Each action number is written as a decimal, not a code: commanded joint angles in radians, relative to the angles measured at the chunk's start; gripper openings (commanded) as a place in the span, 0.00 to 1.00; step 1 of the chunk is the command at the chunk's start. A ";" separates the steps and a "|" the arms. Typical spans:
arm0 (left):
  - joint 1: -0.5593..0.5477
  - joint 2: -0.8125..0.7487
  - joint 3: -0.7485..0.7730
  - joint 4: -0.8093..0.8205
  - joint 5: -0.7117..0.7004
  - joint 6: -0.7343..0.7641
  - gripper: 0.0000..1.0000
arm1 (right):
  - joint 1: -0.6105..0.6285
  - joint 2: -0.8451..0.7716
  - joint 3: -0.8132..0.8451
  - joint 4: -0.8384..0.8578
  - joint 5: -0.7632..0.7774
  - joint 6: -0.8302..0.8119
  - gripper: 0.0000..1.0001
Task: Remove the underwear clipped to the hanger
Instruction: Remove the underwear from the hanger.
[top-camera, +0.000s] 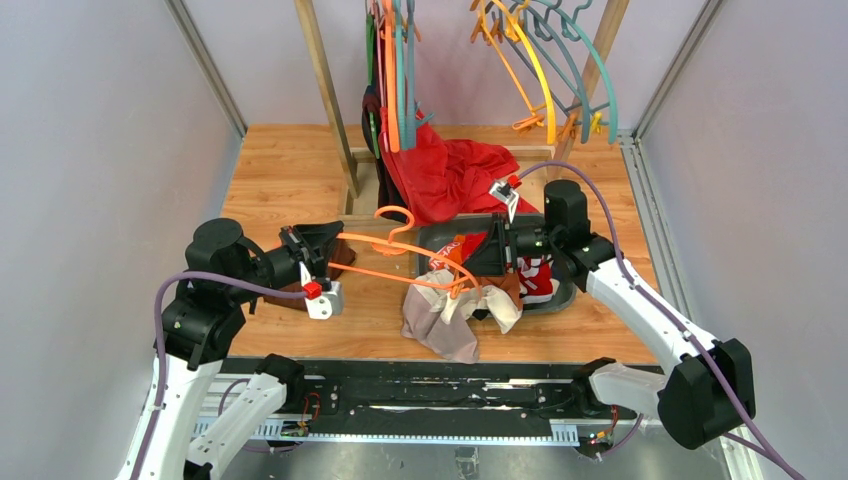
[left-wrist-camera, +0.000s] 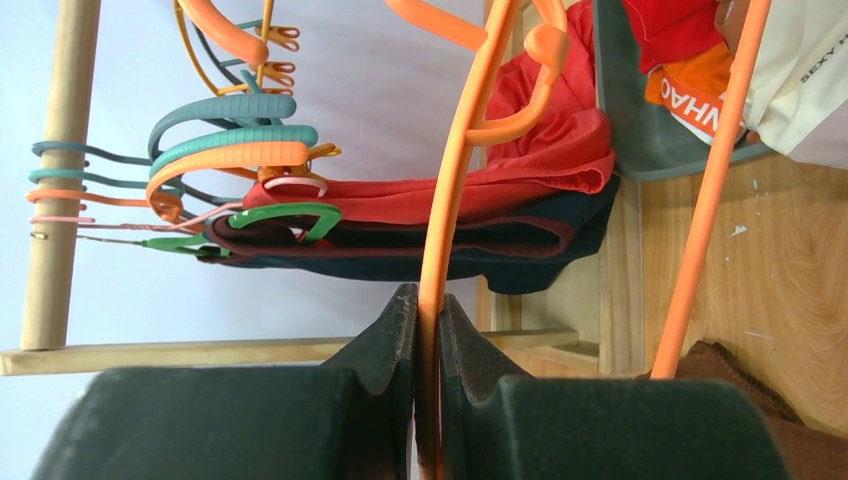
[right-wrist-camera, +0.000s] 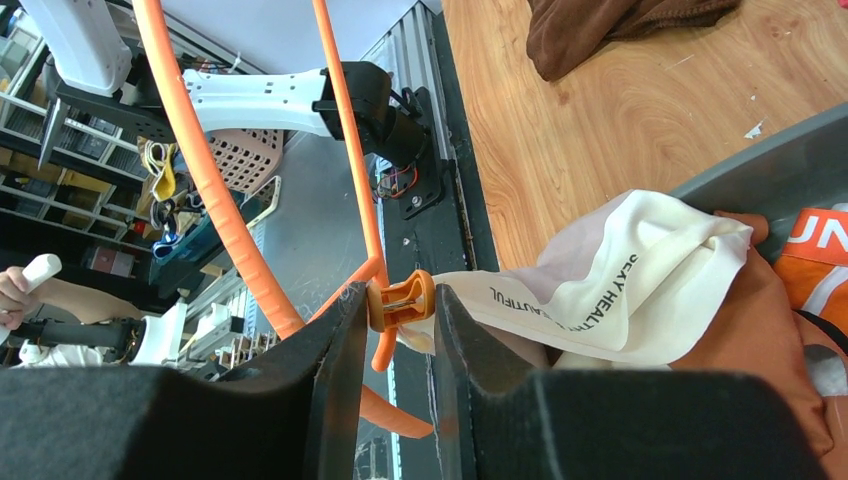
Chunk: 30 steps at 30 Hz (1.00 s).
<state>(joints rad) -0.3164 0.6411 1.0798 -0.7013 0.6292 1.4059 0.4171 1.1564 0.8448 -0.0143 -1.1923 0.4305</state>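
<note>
An orange hanger (top-camera: 400, 249) lies level above the table between my two grippers. My left gripper (top-camera: 316, 268) is shut on its thin rod (left-wrist-camera: 432, 300), with the jaws pressed against both sides. My right gripper (top-camera: 497, 248) is closed on the hanger's orange clip (right-wrist-camera: 410, 292), one jaw on each face of it. The clip bites the edge of pale beige underwear (right-wrist-camera: 630, 275) with black lettering, which droops from the hanger (top-camera: 443, 318). A red pair with white trim (top-camera: 537, 280) lies in the grey tray (top-camera: 566, 297). A brownish pair (right-wrist-camera: 760, 340) lies beneath the beige one.
A wooden rack (top-camera: 324, 90) at the back carries several coloured hangers (top-camera: 540, 70) and a large red cloth (top-camera: 450, 175). A dark brown cloth (top-camera: 344, 258) lies on the table by the left gripper. Grey walls close both sides.
</note>
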 joint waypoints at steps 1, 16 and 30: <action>0.000 0.000 0.002 0.061 -0.018 -0.014 0.00 | 0.024 -0.016 0.033 -0.021 0.003 -0.029 0.25; -0.001 -0.004 -0.015 0.091 -0.024 -0.031 0.00 | 0.047 -0.010 0.042 -0.064 0.023 -0.069 0.40; -0.001 -0.003 -0.020 0.091 -0.029 -0.022 0.00 | 0.043 -0.004 0.060 -0.128 0.058 -0.110 0.64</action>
<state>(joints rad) -0.3164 0.6411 1.0653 -0.6750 0.6216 1.3872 0.4454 1.1564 0.8730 -0.1223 -1.1332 0.3347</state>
